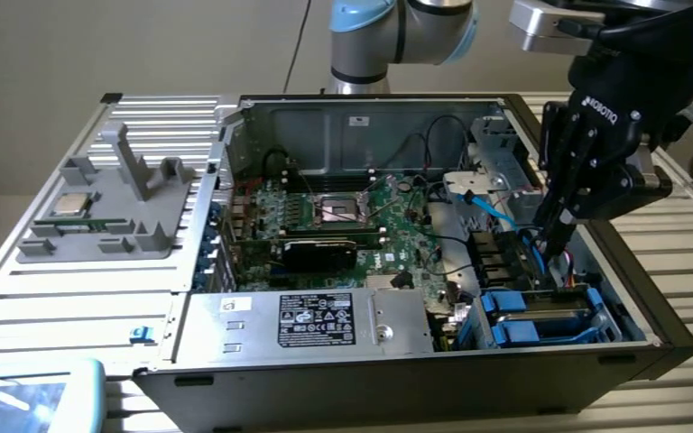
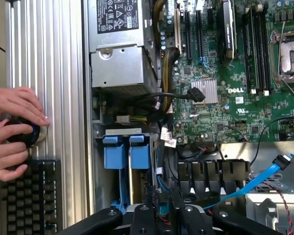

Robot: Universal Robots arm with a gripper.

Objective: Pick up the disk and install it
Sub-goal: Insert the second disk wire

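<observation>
Two blue carrier tabs mark the disk [image 1: 537, 320], which sits on edge in the drive bay at the computer case's [image 1: 635, 356] front corner, long axis running into the bay. Just beside the bay, the gripper [image 1: 554, 242] reaches down from the arm, fingers narrowed; whether they grip anything I cannot tell. From the wrist, a person's hands [image 2: 12, 129] rest on a knob beside a keyboard [image 2: 32, 200].

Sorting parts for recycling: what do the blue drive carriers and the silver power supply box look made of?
Blue drive carriers: likely moulded plastic, with uniform bright colour and a soft sheen. Silver power supply box: apparently bare sheet metal, dull grey, with folded edges and a printed label.
</observation>
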